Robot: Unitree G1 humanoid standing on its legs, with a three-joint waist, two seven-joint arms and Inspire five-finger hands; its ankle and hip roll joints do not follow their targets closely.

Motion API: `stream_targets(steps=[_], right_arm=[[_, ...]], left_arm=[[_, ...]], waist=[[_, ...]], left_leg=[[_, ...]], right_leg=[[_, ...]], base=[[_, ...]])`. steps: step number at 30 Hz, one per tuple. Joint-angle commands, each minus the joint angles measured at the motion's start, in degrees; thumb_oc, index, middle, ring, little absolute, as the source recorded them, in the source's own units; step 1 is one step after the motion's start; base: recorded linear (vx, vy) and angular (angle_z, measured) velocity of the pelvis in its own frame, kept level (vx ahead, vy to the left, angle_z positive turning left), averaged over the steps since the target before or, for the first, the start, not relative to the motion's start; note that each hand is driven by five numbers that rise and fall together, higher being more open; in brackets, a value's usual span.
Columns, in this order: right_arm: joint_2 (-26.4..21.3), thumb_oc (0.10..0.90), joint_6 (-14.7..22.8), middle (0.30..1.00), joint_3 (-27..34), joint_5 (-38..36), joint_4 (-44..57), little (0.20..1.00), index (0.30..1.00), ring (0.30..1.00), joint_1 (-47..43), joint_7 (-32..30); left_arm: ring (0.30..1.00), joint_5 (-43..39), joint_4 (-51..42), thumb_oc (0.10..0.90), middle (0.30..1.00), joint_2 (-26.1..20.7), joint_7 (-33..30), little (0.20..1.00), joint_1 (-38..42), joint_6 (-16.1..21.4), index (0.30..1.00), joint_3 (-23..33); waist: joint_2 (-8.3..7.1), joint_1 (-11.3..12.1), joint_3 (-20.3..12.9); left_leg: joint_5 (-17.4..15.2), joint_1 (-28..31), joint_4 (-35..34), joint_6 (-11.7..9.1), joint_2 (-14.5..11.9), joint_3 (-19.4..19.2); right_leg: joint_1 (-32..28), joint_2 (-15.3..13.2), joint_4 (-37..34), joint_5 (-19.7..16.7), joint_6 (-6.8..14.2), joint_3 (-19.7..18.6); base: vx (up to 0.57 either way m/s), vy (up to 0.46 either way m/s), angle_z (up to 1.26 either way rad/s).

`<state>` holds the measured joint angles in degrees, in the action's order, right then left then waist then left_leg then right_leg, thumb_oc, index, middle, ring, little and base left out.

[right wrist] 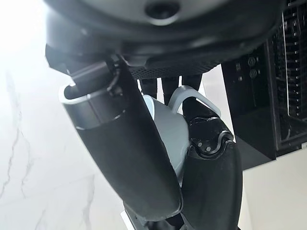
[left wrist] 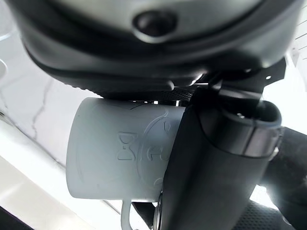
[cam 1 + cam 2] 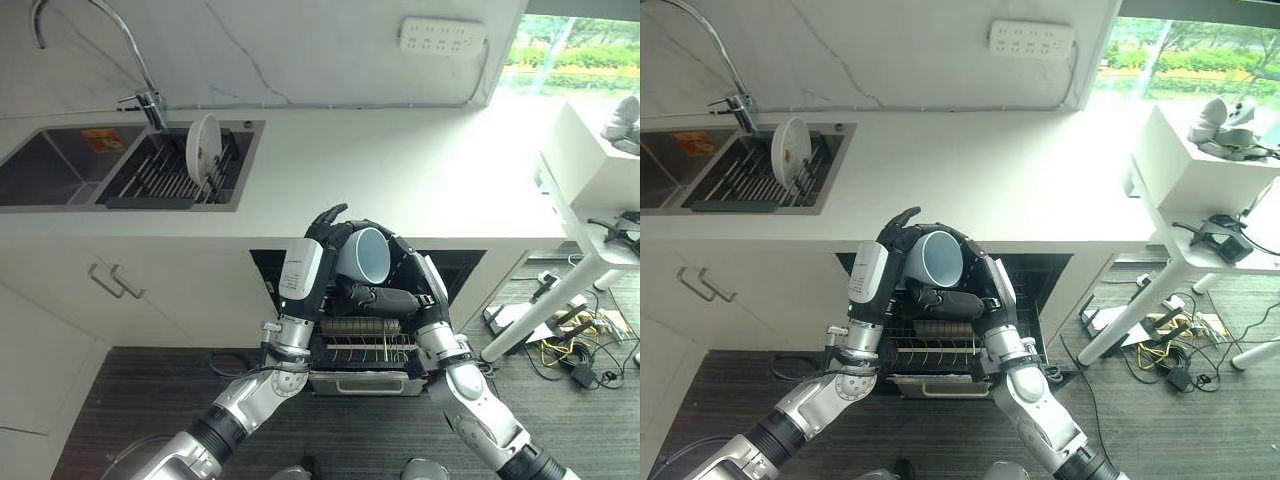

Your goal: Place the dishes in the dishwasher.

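Note:
A pale blue mug (image 3: 362, 255) hangs tilted, mouth toward the camera, above the pulled-out dishwasher rack (image 3: 365, 345). My left hand (image 3: 322, 235) is held nearly open against its left side. From the right, my right hand (image 3: 405, 265) wraps the mug, its thumb (image 3: 385, 298) lying across beneath it. The left wrist view shows the mug's outer wall (image 2: 120, 158) against the palm. In the right wrist view the mug (image 1: 168, 129) and its handle (image 1: 192, 96) sit between dark fingers. A white plate (image 3: 203, 147) stands upright in the sink's drying rack (image 3: 165, 180).
The dishwasher opening (image 3: 470, 270) sits under the white counter (image 3: 400, 170). At the left are a double sink (image 3: 50, 170) and a tap (image 3: 150, 105). A white table (image 3: 590, 170) stands at the right with cables (image 3: 575, 355) on the floor beneath it. Cupboard handles (image 3: 112, 282) are at the lower left.

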<state>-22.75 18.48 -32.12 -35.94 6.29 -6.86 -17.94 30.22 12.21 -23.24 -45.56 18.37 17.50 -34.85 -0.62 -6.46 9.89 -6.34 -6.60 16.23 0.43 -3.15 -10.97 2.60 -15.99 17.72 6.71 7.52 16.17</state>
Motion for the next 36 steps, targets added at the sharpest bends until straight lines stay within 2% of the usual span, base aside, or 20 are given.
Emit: stream_targets(steps=[1,2,6,16,24,26,27,28,29,32,34,36], right_arm=[[5.88,0.400,14.18,0.300,19.84,-2.65,5.19,0.300,0.300,0.300,-7.69,-16.14],[5.03,0.400,13.82,0.300,20.88,1.48,5.32,0.300,0.300,0.300,-7.38,-17.87],[3.58,0.400,12.69,0.300,22.33,6.32,5.41,0.300,0.300,0.300,-7.01,-20.61],[0.47,0.400,13.76,0.300,27.41,6.77,3.80,0.300,0.300,0.300,-4.97,-23.84],[0.02,0.400,13.21,0.300,28.83,5.36,3.22,0.300,0.300,0.300,-4.73,-23.39],[-0.01,0.400,12.23,0.300,28.69,3.12,3.43,0.300,0.300,0.300,-4.27,-20.08],[-0.01,0.400,12.23,0.300,28.69,3.12,3.43,0.300,0.300,0.300,-4.27,-20.08],[0.29,0.400,10.74,0.300,27.65,-7.17,3.62,0.300,0.300,0.300,-4.25,-9.49],[0.65,0.400,10.09,0.300,27.12,-11.19,3.76,0.300,0.300,0.300,-4.23,-5.80],[2.44,0.400,5.87,0.300,24.89,-24.21,3.71,0.300,0.300,0.300,-4.11,7.41],[3.11,0.400,1.06,0.300,23.31,-25.65,4.09,0.300,0.300,0.300,-4.06,12.49],[2.57,0.400,-0.25,0.300,22.58,-23.06,4.21,0.300,0.300,0.300,-4.02,12.17]], left_arm=[[0.900,1.72,-9.92,0.800,0.900,1.76,-4.45,0.900,0.37,4.50,0.900,-2.86],[0.900,0.90,-10.24,0.800,0.900,1.63,-4.04,0.900,0.29,5.44,0.900,-2.67],[0.900,-0.58,-10.99,0.800,0.900,1.65,-2.53,0.900,0.05,6.70,0.900,-2.11],[0.900,-0.71,-11.90,0.800,0.900,0.40,-3.82,0.900,-1.66,6.85,0.900,1.03],[0.900,-1.22,-12.71,0.800,0.900,0.66,-4.29,0.900,-1.77,10.50,0.900,2.42],[0.900,-1.55,-13.10,0.800,0.900,0.68,-3.94,0.900,-1.51,13.20,0.900,2.70],[0.900,-1.55,-13.10,0.800,0.900,0.68,-3.94,0.900,-1.51,13.20,0.900,2.70],[0.900,-2.85,-13.62,0.800,0.900,1.05,-1.49,0.900,-1.24,18.43,0.900,2.97],[0.900,-4.42,-13.45,0.800,0.900,1.26,0.11,0.900,-1.12,19.94,0.900,2.81],[0.900,-13.04,-13.19,0.800,0.900,2.59,7.09,0.900,-0.74,27.90,0.900,2.74],[0.900,-14.02,-12.57,0.800,0.900,2.93,10.71,0.900,-0.13,30.69,0.900,2.41],[0.900,-15.18,-12.13,0.800,0.900,2.97,12.19,0.900,0.14,32.56,0.900,2.01]], waist=[[0.18,0.71,-3.07],[0.21,0.42,-3.11],[0.23,-0.01,-3.19],[0.11,-0.28,-3.64],[-0.03,-0.15,-3.80],[-0.10,-0.29,-3.88],[-0.10,-0.29,-3.88],[-0.14,-0.36,-3.83],[-0.09,-0.42,-3.74],[-0.17,-0.38,-3.80],[-0.41,-0.39,-4.35],[-0.60,-0.43,-4.68]], left_leg=[[-7.88,5.58,0.96,-1.32,-4.82,-5.29],[-7.91,5.58,0.96,-1.31,-4.82,-5.50],[-7.86,5.51,0.96,-1.43,-5.04,-5.83],[-7.67,4.88,0.96,-1.84,-5.42,-5.96],[-7.47,4.50,0.96,-2.16,-5.69,-6.11],[-7.42,4.52,0.96,-2.20,-5.76,-6.25],[-7.42,4.52,0.96,-2.20,-5.76,-6.25],[-7.37,4.61,0.96,-2.25,-5.83,-6.31],[-7.72,5.01,0.96,-2.33,-5.89,-6.36],[-7.61,5.11,0.96,-2.43,-6.02,-6.54],[-7.21,4.80,0.96,-2.45,-6.12,-6.78],[-7.16,4.72,0.96,-2.43,-6.12,-6.84]], right_leg=[[1.20,3.07,-0.53,2.01,1.58,-4.41],[1.30,3.16,-0.53,2.00,1.59,-4.57],[1.58,3.29,-0.53,1.90,1.62,-4.93],[2.09,3.54,-0.53,1.85,1.60,-4.97],[2.21,3.46,-0.53,1.89,1.56,-4.38],[2.19,3.47,-0.53,1.88,1.53,-4.38],[2.19,3.47,-0.53,1.88,1.53,-4.38],[2.13,3.46,-0.53,1.88,1.48,-4.43],[1.73,3.45,-0.53,2.17,1.59,-4.35],[1.62,3.31,-0.53,2.12,1.60,-4.20],[1.95,3.27,-0.53,1.82,1.51,-4.13],[2.05,3.24,-0.53,1.76,1.50,-4.10]], base=[[-0.03,0.026,-0.04],[0.00,0.000,0.00],[-0.01,0.014,-0.05],[-0.01,0.006,-0.06],[-0.01,0.001,0.00],[0.00,0.000,0.00],[0.00,0.000,0.00],[0.00,0.000,0.00],[0.00,0.000,0.00],[0.00,0.000,0.00],[0.00,0.000,0.00],[0.02,-0.008,0.01]])
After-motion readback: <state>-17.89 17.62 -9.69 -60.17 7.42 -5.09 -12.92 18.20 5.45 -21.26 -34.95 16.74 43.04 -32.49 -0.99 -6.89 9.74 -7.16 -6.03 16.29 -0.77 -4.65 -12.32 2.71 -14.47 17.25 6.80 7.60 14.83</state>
